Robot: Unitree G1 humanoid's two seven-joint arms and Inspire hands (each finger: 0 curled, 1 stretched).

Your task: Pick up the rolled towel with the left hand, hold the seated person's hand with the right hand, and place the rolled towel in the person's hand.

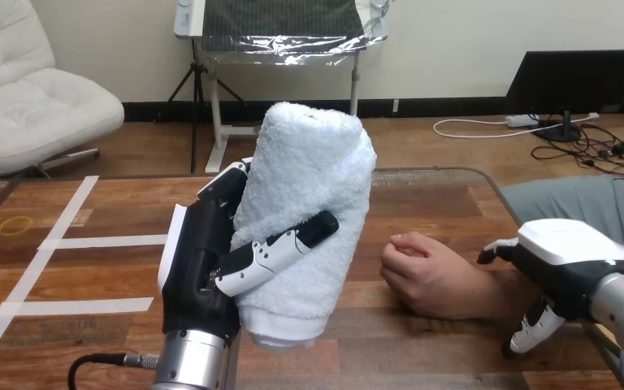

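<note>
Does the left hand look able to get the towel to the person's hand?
Probably yes: the left hand grips the towel, and only bare table lies between it and the person's hand, though that hand is curled closed.

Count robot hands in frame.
2. Left hand at centre-left, curled round the rolled towel; right hand at the right edge, over the person's wrist. None looks hidden.

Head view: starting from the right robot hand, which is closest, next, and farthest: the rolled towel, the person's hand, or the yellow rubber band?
1. The person's hand, on the table just left of the right robot hand.
2. The rolled towel, in the middle, held up by the left robot hand.
3. The yellow rubber band, lying far over at the view's left.
</note>
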